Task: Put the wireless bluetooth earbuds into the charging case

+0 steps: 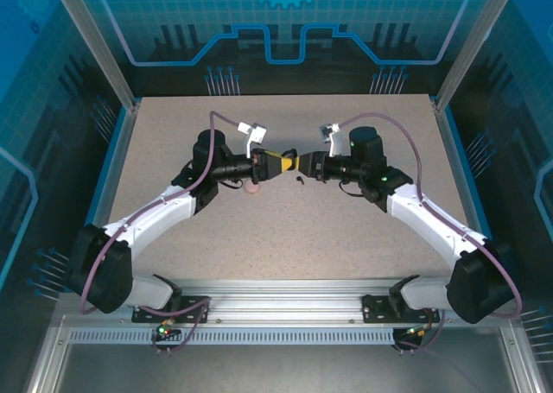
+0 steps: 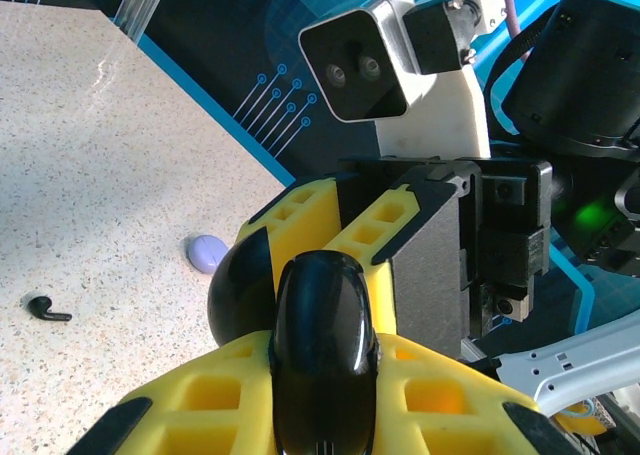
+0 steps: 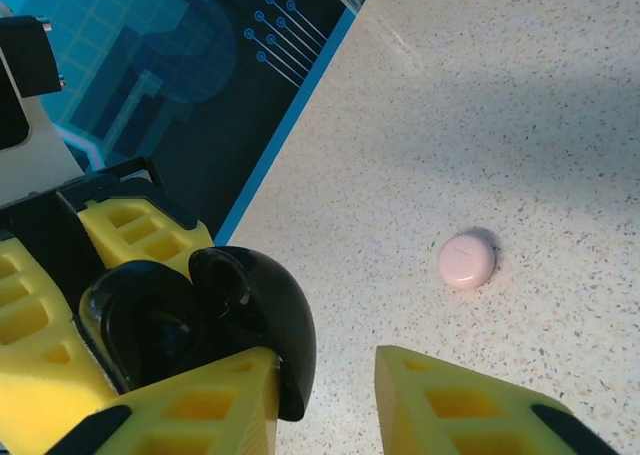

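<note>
Black earbud (image 2: pixel 45 308) is lying by itself on the speckled bench (image 1: pixel 346 229), apart from everything else. In the overhead view it is showing as a small dark fleck (image 1: pixel 300 180) just below the spot where the two arms are meeting.

Above mid-bench the left gripper (image 2: pixel 325 380) is holding the black charging case (image 2: pixel 325 320), its yellow jaws pressing on either side of the glossy shell. From the right wrist camera the case (image 3: pixel 190 320) seems to be standing hinged open, with a hollow half facing the lens and a domed half beside it, though the gloss is making that hard to confirm.

The right gripper (image 3: pixel 335 375) is facing the left one nose to nose. Its jaws are standing a narrow way apart, with bench showing through the gap. The domed half of the case is overlapping the tip of one of its yellow fingers (image 3: pixel 200 410), and I cannot tell whether the two are touching.

A pink round case (image 3: pixel 466 260), shut, is resting on the bench; overhead it is sitting (image 1: pixel 252 186) just below the left gripper's jaws. A lilac round case (image 2: pixel 207 252) is resting on the bench too, lying between the earbud and the held case as the left wrist camera sees it.
</note>
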Controlling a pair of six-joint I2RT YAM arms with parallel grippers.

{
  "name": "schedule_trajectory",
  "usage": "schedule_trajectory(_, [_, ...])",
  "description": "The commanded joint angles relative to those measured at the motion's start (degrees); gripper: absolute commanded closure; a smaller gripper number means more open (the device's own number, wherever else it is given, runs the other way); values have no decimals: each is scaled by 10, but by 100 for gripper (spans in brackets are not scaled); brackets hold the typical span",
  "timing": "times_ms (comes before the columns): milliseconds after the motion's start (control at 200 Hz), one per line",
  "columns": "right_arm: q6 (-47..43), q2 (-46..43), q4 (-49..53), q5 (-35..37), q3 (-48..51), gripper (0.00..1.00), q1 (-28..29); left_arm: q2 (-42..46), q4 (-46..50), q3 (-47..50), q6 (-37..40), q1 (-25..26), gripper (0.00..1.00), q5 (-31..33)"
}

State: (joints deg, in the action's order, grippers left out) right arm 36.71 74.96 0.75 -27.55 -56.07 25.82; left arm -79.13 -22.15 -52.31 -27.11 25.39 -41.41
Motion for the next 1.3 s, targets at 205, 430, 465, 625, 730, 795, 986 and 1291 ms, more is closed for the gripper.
schedule_trajectory(205, [2,24,-22,-31,-16,83,-8,13,-21,-9,-16,3,100,-21])
schedule_trajectory(430, [0,25,-18,-28,-28,96,-11,8,-21,-9,-18,4,100,-23])
schedule_trajectory(465, [-3,25,-14,-26,-32,99,-11,6,-21,-9,-18,5,100,-21])
schedule_trajectory(625, [-42,30,55,8,-68,100,-13,8,-1,-9,-9,4,55,30])
schedule_trajectory(730, [-116,43,143,55,-112,100,-17,20,43,-25,28,-1,26,61])
schedule_trajectory(795, [-173,58,196,86,-141,100,-21,24,78,-43,54,-12,17,57])
schedule_trajectory(986, [-341,91,294,152,-210,100,-34,1,234,-132,153,-50,5,-19])
schedule_trajectory(1291, [-497,130,410,103,-316,100,-32,-112,531,-295,328,-70,8,-125])
